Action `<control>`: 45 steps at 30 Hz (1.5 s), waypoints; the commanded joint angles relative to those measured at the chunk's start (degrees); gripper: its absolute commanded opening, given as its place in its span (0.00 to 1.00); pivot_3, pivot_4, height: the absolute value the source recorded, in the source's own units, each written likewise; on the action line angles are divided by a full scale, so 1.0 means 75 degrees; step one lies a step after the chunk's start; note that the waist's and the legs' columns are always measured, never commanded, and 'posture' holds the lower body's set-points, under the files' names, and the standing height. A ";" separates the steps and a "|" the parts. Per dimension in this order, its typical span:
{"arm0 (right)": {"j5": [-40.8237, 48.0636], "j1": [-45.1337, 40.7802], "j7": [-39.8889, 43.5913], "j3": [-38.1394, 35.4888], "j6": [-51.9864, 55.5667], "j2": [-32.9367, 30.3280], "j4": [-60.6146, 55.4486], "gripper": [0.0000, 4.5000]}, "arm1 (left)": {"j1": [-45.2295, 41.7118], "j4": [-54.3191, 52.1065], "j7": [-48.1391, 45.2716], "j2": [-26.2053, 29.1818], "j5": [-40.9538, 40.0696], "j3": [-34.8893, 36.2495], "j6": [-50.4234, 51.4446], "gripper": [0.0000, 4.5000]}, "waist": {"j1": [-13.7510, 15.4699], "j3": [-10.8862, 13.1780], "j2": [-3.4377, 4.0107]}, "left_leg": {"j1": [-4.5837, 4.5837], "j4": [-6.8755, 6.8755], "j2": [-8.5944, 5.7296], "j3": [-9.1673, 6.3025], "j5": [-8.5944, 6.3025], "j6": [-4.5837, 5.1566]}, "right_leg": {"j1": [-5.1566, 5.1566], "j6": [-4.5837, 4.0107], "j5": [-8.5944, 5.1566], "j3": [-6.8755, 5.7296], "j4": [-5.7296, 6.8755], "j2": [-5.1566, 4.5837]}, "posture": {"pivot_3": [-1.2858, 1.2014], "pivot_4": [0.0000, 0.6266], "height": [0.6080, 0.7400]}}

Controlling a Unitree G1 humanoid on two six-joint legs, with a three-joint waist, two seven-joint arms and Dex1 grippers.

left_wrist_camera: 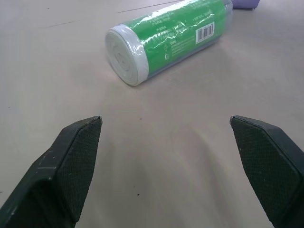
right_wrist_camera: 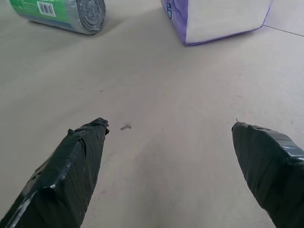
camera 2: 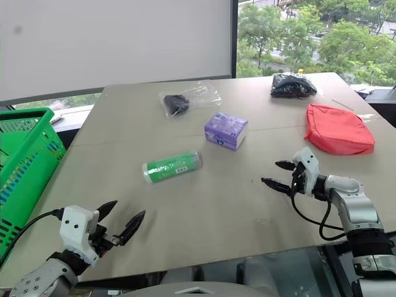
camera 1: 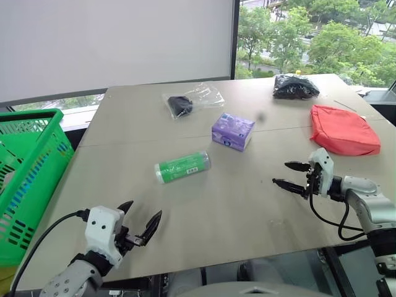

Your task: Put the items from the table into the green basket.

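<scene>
On the beige table [camera 1: 247,204] lie a green-and-white tube [camera 1: 182,166], a purple tissue pack [camera 1: 232,131], a clear bag with a black object [camera 1: 189,101], a black crinkly bundle [camera 1: 295,86] and a red pouch [camera 1: 343,130]. The green basket [camera 1: 28,176] stands off the table's left edge. My left gripper [camera 1: 143,221] hovers open near the front edge, pointing at the tube [left_wrist_camera: 166,40]. Over the right side of the table my right gripper [camera 1: 286,174] is open, aimed toward the tissue pack [right_wrist_camera: 218,19] and the tube [right_wrist_camera: 61,13]. Neither holds anything.
A window with trees beyond runs behind the table, with a white blind at the left. A thin seam [camera 1: 154,137] crosses the tabletop. The front middle of the table is bare.
</scene>
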 commanded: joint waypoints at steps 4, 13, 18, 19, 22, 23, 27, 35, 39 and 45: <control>0.0316 0.0115 0.0138 -0.0423 -0.0338 0.0054 -0.0242 1.00 | 0.0175 -0.0202 -0.0255 0.0240 -0.0178 0.0458 -0.0076 0.99 | -0.0013 0.0003 0.0004 | 0.0001 0.0000 0.0002 0.0004 0.0000 0.0000 | 0.0000 -0.0001 -0.0001 -0.0004 0.0000 0.0004 | 0.53 0.02 1.00; 0.0475 0.0780 -0.0047 -0.0479 0.0297 -0.0088 -0.1037 1.00 | 0.0479 -0.0324 -0.0763 0.0472 -0.0417 0.0663 -0.0112 0.99 | -0.0107 0.0021 0.0016 | 0.0007 0.0001 0.0006 0.0001 -0.0001 0.0000 | 0.0000 -0.0001 -0.0001 0.0005 0.0001 -0.0014 | 0.51 0.04 1.00; 0.0767 0.1343 0.0095 -0.0878 -0.0118 -0.0033 -0.1506 1.00 | 0.0439 -0.0691 -0.0820 0.0373 -0.0977 0.0596 -0.0015 0.99 | -0.0196 0.0025 0.0019 | 0.0008 0.0001 0.0005 0.0003 -0.0001 0.0000 | 0.0001 -0.0001 -0.0001 0.0006 0.0000 -0.0007 | 0.50 0.04 1.00; 0.0950 0.1385 0.0190 -0.0932 -0.0010 -0.0044 -0.1627 1.00 | 0.0199 -0.0672 -0.0827 0.0512 -0.0972 0.0572 0.0021 0.99 | -0.0208 0.0025 0.0020 | 0.0007 0.0001 0.0005 0.0004 -0.0001 0.0000 | 0.0000 -0.0001 -0.0001 0.0008 0.0001 -0.0003 | 0.50 0.04 1.00; 0.1370 0.1637 0.0479 -0.1065 0.0336 -0.0263 -0.2115 1.00 | -0.0597 -0.0528 -0.0835 0.1018 -0.0655 0.0410 0.0080 0.99 | -0.0225 0.0028 0.0030 | 0.0012 0.0001 0.0003 0.0007 -0.0001 0.0000 | 0.0001 -0.0001 -0.0001 0.0009 0.0004 0.0007 | 0.48 0.04 1.00; 0.1470 0.1671 0.0548 -0.1079 0.0474 -0.0359 -0.2293 1.00 | -0.0955 -0.0361 -0.0876 0.1242 -0.0524 0.0318 0.0113 0.99 | -0.0223 0.0027 0.0035 | 0.0014 0.0002 0.0003 0.0007 -0.0001 0.0000 | 0.0002 -0.0002 -0.0001 0.0010 0.0008 0.0011 | 0.48 0.04 1.00; 0.1991 0.1807 0.0306 -0.1264 0.1288 -0.0739 -0.3352 1.00 | -0.2638 0.1032 -0.1477 0.2385 0.0498 -0.0579 -0.0204 0.99 | -0.0350 0.0009 0.0063 | 0.0034 0.0004 -0.0002 0.0017 0.0000 0.0000 | 0.0016 -0.0003 -0.0001 0.0010 0.0016 0.0016 | 0.45 0.02 1.00; 0.2504 0.1728 -0.1387 -0.1681 0.2311 -0.0687 -0.5314 1.00 | -0.6394 0.5167 -0.3111 0.2804 0.1397 -0.2397 -0.1283 0.99 | -0.1152 -0.0014 0.0052 | 0.0005 0.0005 -0.0006 0.0016 -0.0003 -0.0005 | 0.0007 0.0032 0.0019 0.0016 0.0010 0.0014 | 0.37 0.00 1.00; 0.2765 0.1656 -0.1703 -0.1657 0.2704 -0.0810 -0.5841 1.00 | -0.7433 0.6745 -0.3898 0.2656 0.1863 -0.3273 -0.1696 0.99 | -0.1677 -0.0019 0.0044 | -0.0018 0.0024 -0.0015 -0.0002 -0.0003 -0.0004 | 0.0004 0.0049 0.0027 0.0023 0.0005 0.0010 | 0.36 0.00 1.00; 0.2964 0.1175 -0.1766 -0.1428 0.3016 -0.0977 -0.5889 1.00 | -0.8548 0.8476 -0.4625 0.2569 0.2670 -0.4105 -0.1785 0.99 | -0.2312 -0.0030 0.0059 | 0.0000 0.0023 -0.0057 -0.0020 -0.0004 0.0004 | 0.0046 0.0095 0.0028 0.0036 0.0008 -0.0032 | 0.35 0.00 1.00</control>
